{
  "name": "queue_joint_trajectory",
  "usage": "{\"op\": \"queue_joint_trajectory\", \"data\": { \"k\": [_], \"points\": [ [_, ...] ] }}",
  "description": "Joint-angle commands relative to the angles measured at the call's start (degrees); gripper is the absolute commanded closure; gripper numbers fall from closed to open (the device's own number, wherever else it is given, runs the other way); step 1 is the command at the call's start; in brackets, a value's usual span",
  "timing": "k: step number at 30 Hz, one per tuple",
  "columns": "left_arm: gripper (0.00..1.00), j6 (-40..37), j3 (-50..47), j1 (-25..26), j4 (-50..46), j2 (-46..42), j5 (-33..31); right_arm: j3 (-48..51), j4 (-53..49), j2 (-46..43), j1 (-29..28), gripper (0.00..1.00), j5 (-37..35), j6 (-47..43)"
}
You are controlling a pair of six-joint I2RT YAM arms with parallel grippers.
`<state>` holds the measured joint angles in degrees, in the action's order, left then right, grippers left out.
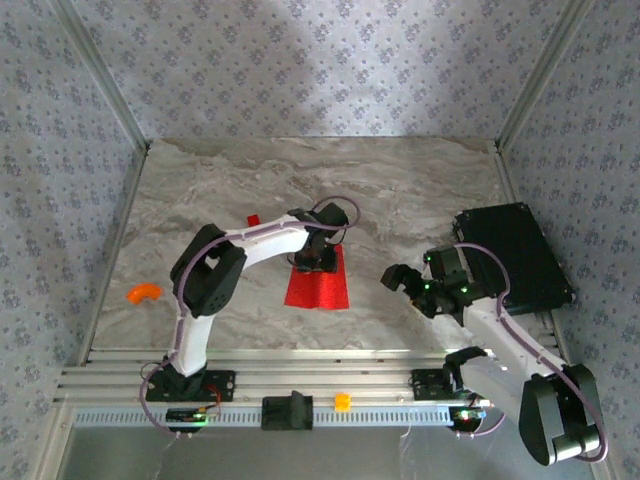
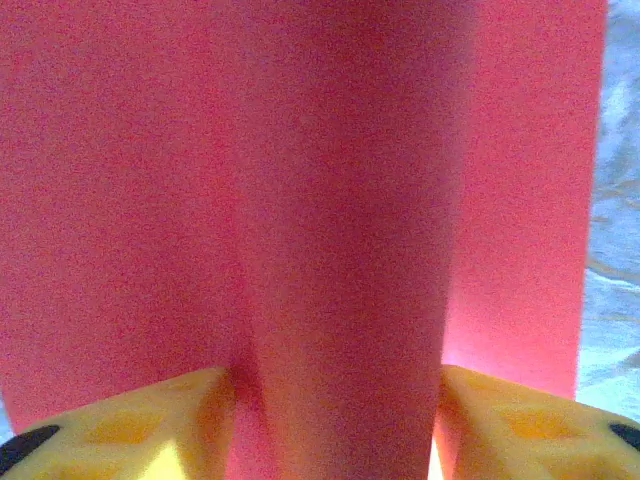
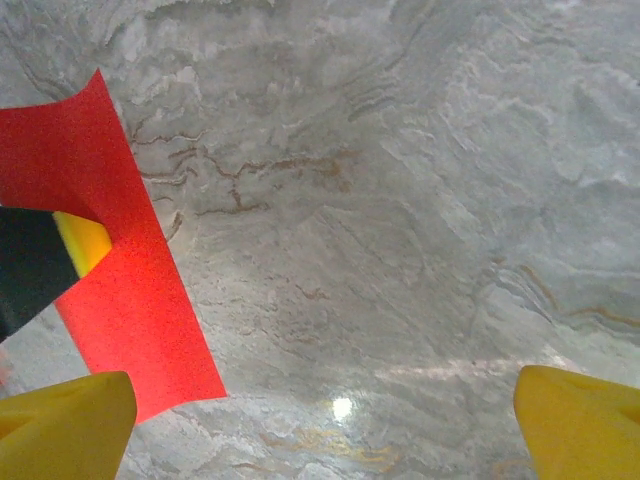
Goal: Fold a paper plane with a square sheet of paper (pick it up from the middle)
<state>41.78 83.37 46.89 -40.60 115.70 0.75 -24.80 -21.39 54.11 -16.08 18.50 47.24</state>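
Left gripper (image 2: pixel 335 420) pinching up a ridge of the square sheet of paper (image 1: pixel 318 285).
Yellow fingers (image 2: pixel 150 425) flank the raised red fold at mid-table (image 1: pixel 420 190); the right gripper (image 3: pixel 320 425), spread wide, hovers apart to the right. Around: a black case (image 1: pixel 515 255) far right, an orange piece (image 1: pixel 143 293) left, a small red block (image 1: pixel 254 220) behind the arm.

Even daylight, small glare spot on the marble table (image 3: pixel 342 407), soft close-up blur.
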Motion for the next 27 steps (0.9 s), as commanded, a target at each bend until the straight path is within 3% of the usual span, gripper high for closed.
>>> {"op": "queue_joint_trajectory", "data": {
  "k": [1,10,15,27],
  "points": [
    [0.52,0.21,-0.95,0.28,5.02,-5.29,2.28,-1.83,-4.22,-2.69,-0.44,0.01,-1.99,1.3],
    [0.56,3.1,-5.02,-1.14,12.13,-10.63,8.77,-6.18,-11.48,-5.46,-0.7,0.01,-6.8,1.9],
    [0.57,6.06,-10.18,-3.49,21.07,-13.93,19.33,-7.45,-10.55,-5.06,-1.1,0.01,-7.22,3.45],
    [0.57,10.96,-15.79,-7.52,32.56,-13.77,32.65,-6.86,-3.46,-0.74,-4.02,0.01,-10.06,9.08]
  ]
}}
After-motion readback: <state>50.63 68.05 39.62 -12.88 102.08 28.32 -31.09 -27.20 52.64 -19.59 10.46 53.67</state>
